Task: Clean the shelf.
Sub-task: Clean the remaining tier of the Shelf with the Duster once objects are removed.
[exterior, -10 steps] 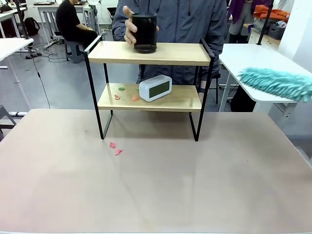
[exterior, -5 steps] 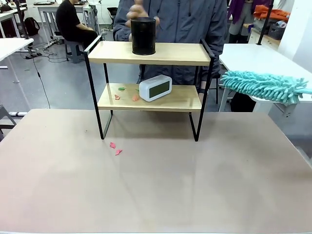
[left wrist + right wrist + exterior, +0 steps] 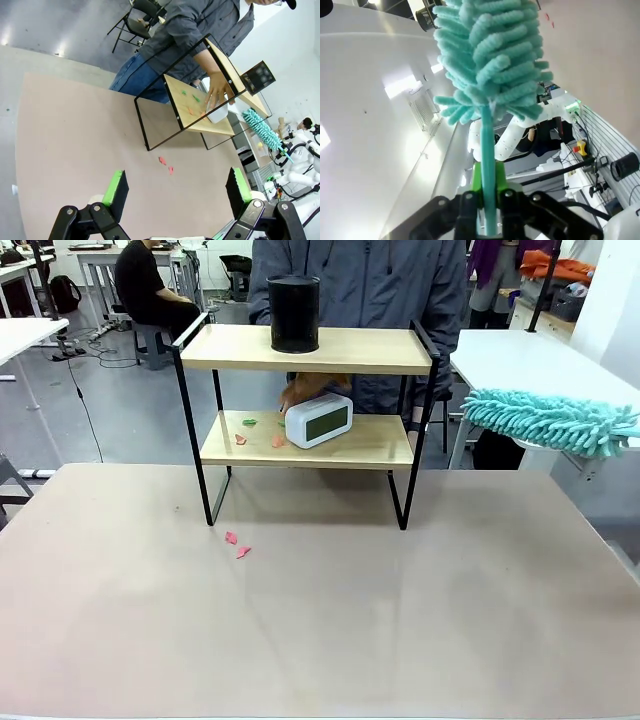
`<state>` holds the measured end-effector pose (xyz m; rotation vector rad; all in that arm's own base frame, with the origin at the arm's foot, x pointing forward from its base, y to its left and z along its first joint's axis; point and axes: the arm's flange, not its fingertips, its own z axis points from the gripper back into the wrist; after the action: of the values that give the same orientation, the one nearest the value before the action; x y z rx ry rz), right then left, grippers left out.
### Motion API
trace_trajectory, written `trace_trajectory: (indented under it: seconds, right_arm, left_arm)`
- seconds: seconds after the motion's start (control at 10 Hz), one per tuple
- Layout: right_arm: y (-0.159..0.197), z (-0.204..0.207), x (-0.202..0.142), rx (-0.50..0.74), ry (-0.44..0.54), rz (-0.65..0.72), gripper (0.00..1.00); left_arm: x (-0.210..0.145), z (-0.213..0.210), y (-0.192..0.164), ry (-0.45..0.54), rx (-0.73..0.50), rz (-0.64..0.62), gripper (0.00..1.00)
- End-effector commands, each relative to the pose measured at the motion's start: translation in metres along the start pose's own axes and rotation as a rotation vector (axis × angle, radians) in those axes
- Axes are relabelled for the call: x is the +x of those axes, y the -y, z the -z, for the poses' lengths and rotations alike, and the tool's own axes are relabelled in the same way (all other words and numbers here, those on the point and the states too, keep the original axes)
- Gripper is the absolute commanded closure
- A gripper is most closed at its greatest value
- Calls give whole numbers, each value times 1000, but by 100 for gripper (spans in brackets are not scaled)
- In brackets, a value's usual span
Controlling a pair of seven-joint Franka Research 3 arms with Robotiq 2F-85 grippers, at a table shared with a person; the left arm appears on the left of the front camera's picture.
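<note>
Hand (image 3: 298,392) now lower — shelf (image 3: 360,350) front open

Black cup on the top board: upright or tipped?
Upright. The black cup stands on its base on the top board of the shelf, rim up.

Place: an open-plan robotics lab, by the look of it.
Tables: white work tables (image 3: 520,360) in rows on a grey floor (image 3: 130,420).
People: someone seated (image 3: 150,290) at a far desk.
Gear: red stop button on a yellow box (image 3: 578,148), slatted tool wall (image 3: 615,135).
</note>
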<state>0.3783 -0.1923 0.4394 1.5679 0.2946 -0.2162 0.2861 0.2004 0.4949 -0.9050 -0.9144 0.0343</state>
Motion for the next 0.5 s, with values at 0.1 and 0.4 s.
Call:
trace_trajectory:
  seconds: [0.1, 0.4]
  right_arm:
    - [-4, 3, 0, 15, 1, -20, 88]
    - [-4, 3, 0, 15, 1, -20, 88]
  left_arm:
    - [-1, 2, -1, 27, -20, 20, 0]
    - [-1, 2, -1, 27, -20, 20, 0]
